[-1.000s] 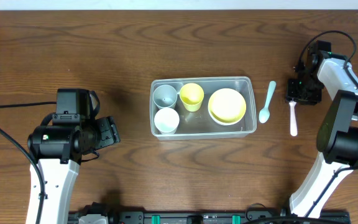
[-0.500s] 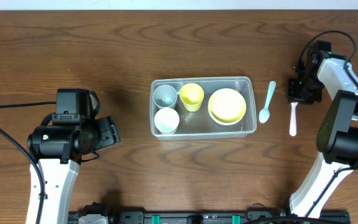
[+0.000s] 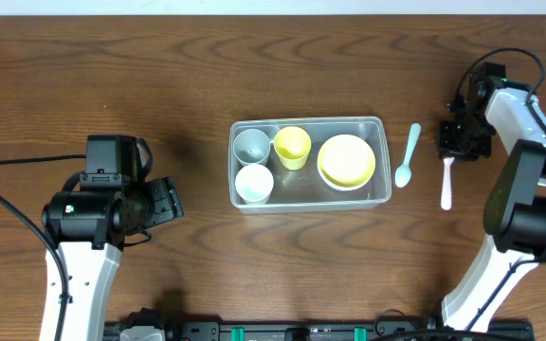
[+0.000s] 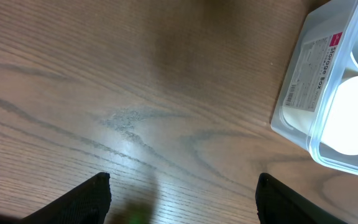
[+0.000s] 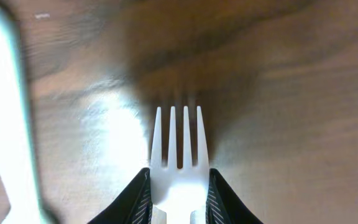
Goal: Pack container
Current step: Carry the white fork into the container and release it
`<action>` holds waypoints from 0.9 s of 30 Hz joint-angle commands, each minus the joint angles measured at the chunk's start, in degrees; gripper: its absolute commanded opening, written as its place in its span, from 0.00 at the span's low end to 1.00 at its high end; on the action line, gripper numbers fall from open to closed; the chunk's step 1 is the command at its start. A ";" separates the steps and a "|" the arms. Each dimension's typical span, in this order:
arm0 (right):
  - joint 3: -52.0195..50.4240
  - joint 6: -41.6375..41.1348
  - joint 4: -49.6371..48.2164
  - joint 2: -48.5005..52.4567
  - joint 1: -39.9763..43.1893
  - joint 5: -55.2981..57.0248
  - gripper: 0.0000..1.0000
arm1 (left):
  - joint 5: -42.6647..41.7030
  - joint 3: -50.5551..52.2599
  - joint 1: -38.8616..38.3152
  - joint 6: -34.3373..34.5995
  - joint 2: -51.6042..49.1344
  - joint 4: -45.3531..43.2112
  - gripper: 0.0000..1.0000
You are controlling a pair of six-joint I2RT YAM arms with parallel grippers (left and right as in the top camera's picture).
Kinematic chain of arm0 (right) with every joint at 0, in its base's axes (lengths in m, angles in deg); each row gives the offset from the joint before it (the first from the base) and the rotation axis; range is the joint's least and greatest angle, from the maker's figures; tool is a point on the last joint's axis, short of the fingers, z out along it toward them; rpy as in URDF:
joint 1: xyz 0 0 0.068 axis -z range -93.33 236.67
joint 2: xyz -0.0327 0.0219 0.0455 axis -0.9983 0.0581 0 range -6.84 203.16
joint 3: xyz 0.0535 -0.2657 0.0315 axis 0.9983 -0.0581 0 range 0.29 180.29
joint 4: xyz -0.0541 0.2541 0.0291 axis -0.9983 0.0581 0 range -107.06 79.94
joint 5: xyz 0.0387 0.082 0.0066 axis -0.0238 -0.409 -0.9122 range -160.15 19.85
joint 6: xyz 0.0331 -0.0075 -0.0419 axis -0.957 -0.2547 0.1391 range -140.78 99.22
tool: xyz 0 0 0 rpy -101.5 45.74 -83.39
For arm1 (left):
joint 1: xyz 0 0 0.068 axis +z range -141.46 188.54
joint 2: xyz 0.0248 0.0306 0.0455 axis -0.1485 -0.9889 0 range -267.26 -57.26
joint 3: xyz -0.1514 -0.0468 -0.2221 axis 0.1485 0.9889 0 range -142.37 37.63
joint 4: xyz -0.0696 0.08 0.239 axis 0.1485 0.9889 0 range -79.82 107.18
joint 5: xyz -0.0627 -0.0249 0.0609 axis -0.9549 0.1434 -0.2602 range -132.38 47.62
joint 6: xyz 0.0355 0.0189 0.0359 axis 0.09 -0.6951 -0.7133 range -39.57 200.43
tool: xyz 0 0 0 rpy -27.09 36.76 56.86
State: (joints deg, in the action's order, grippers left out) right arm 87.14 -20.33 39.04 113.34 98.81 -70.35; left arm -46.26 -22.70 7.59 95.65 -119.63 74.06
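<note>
The only readable text is on a white sticker (image 4: 308, 70) on the end wall of the container (image 4: 328, 160). It says "Storage Box" in large type. The smaller lines beside it are too fine to read.

Right gripper (image 5: 179, 196) pinches a fork (image 5: 178, 155); left gripper (image 4: 184, 199) hangs, apparently open.

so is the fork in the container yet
Out. The white fork is right of the container, beyond the spoon, with the jaws of the right gripper closed on its neck.
</note>
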 commanded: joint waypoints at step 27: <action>1.53 41.03 4.83 -27.43 -43.80 -17.97 0.29 | 0.85 0.13 0.28 0.33 -0.11 1.42 0.75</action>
State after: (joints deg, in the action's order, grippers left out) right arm 88.71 17.57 43.61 83.81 56.37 -87.73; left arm -46.26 -22.70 7.59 95.65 -119.63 75.20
